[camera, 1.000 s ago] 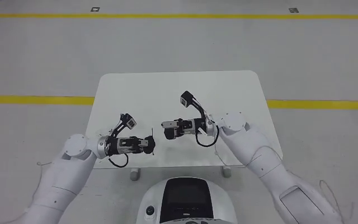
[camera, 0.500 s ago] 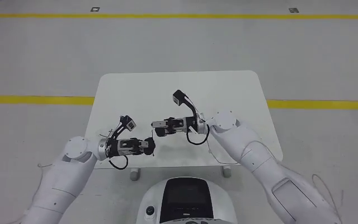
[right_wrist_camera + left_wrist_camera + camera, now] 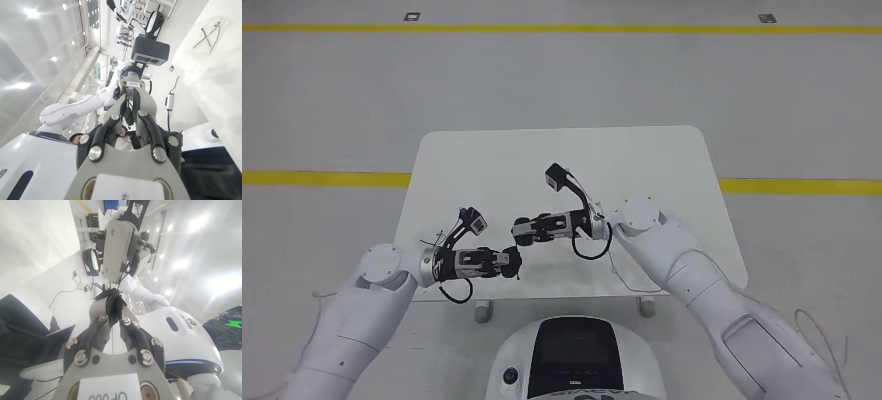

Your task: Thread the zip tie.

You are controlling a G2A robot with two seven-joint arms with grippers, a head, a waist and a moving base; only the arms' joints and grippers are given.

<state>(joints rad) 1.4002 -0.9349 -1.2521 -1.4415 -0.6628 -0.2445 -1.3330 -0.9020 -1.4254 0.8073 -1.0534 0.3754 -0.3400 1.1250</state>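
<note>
Left wrist view: tool (image 3: 114, 303), zip tie (image 3: 108, 292)

Smooth matt table (image 3: 662, 170); plastic zip tie (image 3: 105, 293).

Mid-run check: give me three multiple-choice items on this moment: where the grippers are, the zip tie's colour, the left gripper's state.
1. Over the table, the left gripper and right gripper are: A at its far edge; B close together, near half; C wide apart.
2. The zip tie is: A white; B yellow; C black.
3. The left gripper's fingers: A shut on the zip tie; B open, empty; C resting on the table.
B, top view shows them nearly meeting; C, plainly black; A, they pinch it.
</note>
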